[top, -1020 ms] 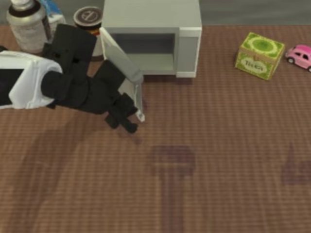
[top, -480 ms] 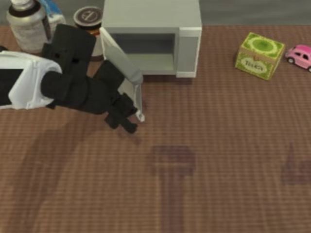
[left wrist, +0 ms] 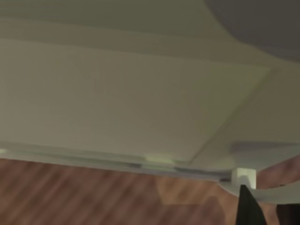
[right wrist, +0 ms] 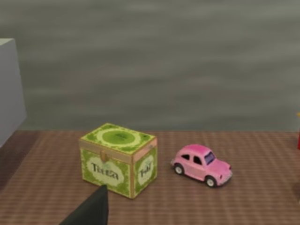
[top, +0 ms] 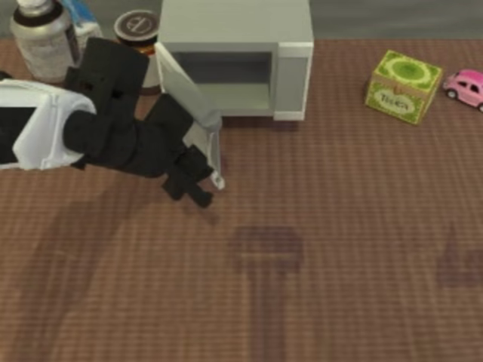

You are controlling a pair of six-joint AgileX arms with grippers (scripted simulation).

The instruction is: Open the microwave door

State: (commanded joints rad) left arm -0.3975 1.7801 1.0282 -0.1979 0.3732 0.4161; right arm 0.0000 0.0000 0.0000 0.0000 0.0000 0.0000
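Left of the bench's middle, your left gripper [top: 198,185] pinches the microwave door [top: 190,102] handle in its jaws, barely moved lately, door already swung wide.

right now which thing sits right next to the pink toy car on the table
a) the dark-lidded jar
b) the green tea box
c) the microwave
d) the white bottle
b: the green tea box stands just left of the pink toy car at the table's right side, while the microwave, white bottle and dark-lidded jar are well to the left.
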